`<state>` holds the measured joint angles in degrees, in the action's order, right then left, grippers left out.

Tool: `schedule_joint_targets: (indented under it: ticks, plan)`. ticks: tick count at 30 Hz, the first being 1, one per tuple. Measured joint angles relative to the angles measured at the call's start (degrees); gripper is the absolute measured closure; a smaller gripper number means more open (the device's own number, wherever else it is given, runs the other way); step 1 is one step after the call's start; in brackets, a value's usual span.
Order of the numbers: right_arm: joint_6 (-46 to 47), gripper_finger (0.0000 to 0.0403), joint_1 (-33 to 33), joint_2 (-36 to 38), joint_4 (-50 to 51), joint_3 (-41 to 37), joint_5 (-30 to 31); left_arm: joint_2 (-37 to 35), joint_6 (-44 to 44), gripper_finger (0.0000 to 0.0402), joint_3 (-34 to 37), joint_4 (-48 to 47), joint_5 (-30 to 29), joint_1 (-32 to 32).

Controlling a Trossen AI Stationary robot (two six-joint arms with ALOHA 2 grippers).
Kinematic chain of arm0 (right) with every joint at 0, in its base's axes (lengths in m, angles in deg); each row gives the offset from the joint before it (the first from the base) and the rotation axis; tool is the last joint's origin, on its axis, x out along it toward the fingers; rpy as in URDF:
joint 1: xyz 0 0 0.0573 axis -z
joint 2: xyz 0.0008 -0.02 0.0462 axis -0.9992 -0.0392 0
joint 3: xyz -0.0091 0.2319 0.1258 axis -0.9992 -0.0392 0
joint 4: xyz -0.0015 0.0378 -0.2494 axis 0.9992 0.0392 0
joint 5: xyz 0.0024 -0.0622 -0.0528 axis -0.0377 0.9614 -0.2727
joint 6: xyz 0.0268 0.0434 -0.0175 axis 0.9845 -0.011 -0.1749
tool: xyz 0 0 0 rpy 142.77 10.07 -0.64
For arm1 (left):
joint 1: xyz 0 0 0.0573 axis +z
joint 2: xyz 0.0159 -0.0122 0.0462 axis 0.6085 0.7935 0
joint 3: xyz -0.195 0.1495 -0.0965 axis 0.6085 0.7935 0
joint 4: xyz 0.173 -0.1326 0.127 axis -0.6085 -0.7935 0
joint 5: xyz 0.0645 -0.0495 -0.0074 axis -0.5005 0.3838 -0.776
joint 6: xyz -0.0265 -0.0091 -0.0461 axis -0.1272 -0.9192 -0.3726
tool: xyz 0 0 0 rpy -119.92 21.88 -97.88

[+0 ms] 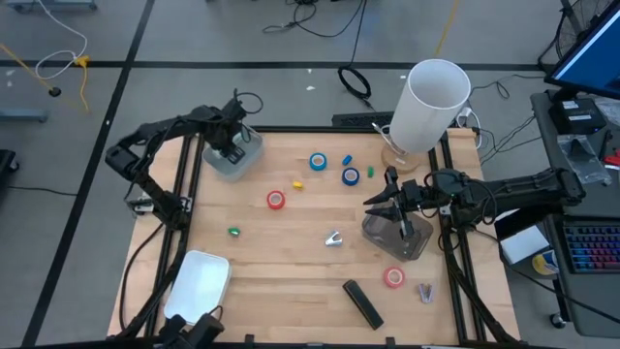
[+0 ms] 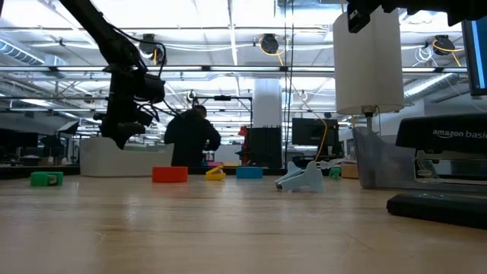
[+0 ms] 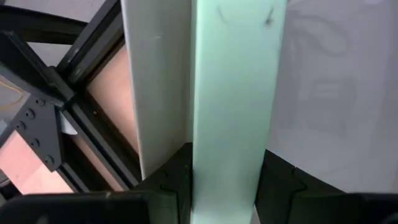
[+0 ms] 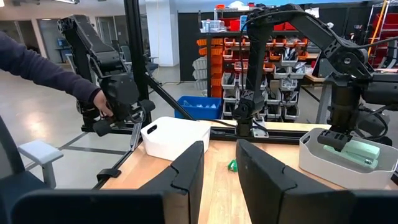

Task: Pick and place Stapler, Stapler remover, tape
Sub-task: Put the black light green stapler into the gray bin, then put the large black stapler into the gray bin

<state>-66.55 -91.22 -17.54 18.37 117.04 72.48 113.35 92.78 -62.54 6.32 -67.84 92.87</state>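
Observation:
My left gripper [image 1: 233, 147] reaches steeply down into a pale bin [image 1: 225, 167] at the table's far left and is shut on a pale green stapler [image 3: 233, 93]. My right gripper [image 1: 373, 202] hangs level over a clear bin [image 1: 399, 240] at the right, open, with nothing between its fingers [image 4: 221, 168]. A black stapler [image 1: 361, 302] lies flat near the front edge. A silvery stapler remover [image 1: 333, 238] rests mid-table. Two blue tape rolls [image 1: 318, 162] [image 1: 350, 175] and two red ones [image 1: 276, 200] [image 1: 393, 277] lie flat on the wood. My left gripper pinches the green stapler's two long sides [image 3: 205, 186] between its two fingers [image 3: 177, 180]. The fingers come from above and lie across the stapler, near one end [image 4: 339, 142]. The stapler lies about level inside the bin [image 4: 314, 163]; whether it touches the bottom, I cannot tell.
A tall white cylinder [image 1: 431, 102] stands at the far right corner. A white tub [image 1: 199, 281] sits at the near left. Small green bits [image 1: 233, 231] [image 1: 370, 174] and a yellow one [image 1: 297, 184] dot the table. A person's arm [image 4: 43, 68] shows beyond the table.

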Motion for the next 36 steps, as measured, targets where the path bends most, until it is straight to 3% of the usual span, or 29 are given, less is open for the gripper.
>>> schedule_joint_targets:
  ticks: [15, 20, 23, 31, 36]
  plan:
    - [0.00, 0.0316, -0.02, 0.00, 0.00, 0.00, 2.78, -0.05, 0.89, 0.0278, 0.00, -0.20, 1.58, 0.47]
    - [0.00, 0.0316, -0.02, 0.01, 0.00, 0.00, 2.76, -0.06, 0.86, 0.0203, 0.00, -0.20, 1.28, 0.40]
    - [0.00, 0.0316, -0.02, 0.01, 0.00, 0.00, 2.78, -0.06, 0.75, 0.0178, 0.00, -0.24, 0.71, 0.42]
    - [0.00, 0.0316, -0.02, 0.01, 0.00, 0.00, 2.75, -0.60, -0.77, 0.0169, -0.02, -0.76, 1.04, 0.38]
    - [0.00, 0.0316, -0.02, 0.02, 0.00, 0.00, 2.75, -5.34, -2.40, 0.0168, -0.02, -1.59, 2.06, -1.45]
